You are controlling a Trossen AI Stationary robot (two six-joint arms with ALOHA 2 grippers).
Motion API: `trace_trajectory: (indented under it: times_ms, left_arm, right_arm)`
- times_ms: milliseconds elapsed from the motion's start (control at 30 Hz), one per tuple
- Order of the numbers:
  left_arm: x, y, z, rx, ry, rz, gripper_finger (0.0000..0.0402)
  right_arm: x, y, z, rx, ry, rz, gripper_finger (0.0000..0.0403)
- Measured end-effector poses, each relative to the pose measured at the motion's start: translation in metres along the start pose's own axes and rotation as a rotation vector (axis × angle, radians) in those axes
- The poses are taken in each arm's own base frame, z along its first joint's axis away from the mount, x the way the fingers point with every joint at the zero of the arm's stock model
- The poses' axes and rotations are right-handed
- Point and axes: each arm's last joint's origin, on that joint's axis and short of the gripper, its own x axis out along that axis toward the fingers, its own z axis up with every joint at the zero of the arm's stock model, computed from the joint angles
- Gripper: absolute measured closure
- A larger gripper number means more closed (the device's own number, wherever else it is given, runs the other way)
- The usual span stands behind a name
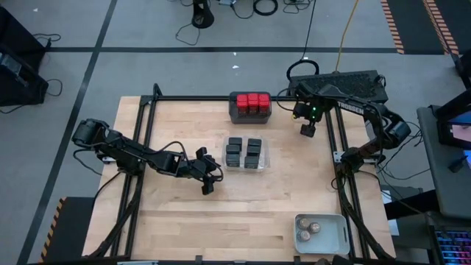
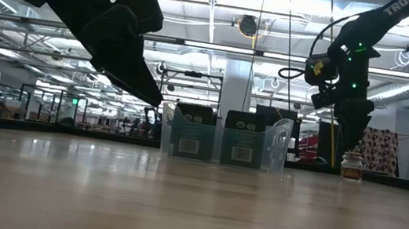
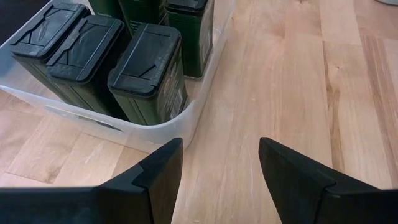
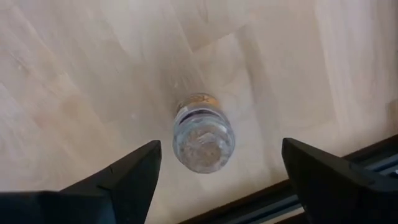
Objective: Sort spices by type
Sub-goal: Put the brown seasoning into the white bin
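Observation:
A round clear jar (image 4: 203, 138) with a greyish top stands upright on its base on the wood near the table's far right; the low view shows the jar (image 2: 352, 166) too. My right gripper (image 4: 221, 144) hangs open straight above it, pointing down, its fingers wide on either side and clear of it. Red-topped spices (image 1: 251, 101) fill a dark grey tray (image 1: 234, 112) at the far edge. Black boxy spices (image 3: 148, 68) stand in a clear tray (image 3: 155, 134) mid-table. My left gripper (image 3: 217, 174) is open just left of that tray, holding nothing.
A pale grey tray (image 1: 340, 221) at the near right corner holds three round jars (image 1: 309, 230). A dark frame rail (image 4: 348, 168) runs close beside the lone jar along the table's right edge. Bare wood lies between the trays and the near edge.

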Motion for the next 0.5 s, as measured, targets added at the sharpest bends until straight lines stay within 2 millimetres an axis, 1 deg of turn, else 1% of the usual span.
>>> trace_trajectory:
  times_ms: [233,333,500]
  left_arm:
    - [0.000,0.000,0.000,0.001,0.001,0.000,0.0185]
    - [0.000,0.000,0.000,0.001,0.001,0.000,0.0185]
    - [0.000,0.000,0.000,0.001,0.001,0.000,0.0185]
  right_arm:
    - [0.023,0.005,-0.009,-0.013,0.017,0.008,0.0085]
    - [0.027,0.006,-0.008,-0.008,0.002,0.003,0.0085]
    - [0.027,0.005,-0.007,-0.006,-0.016,-0.009,0.0085]
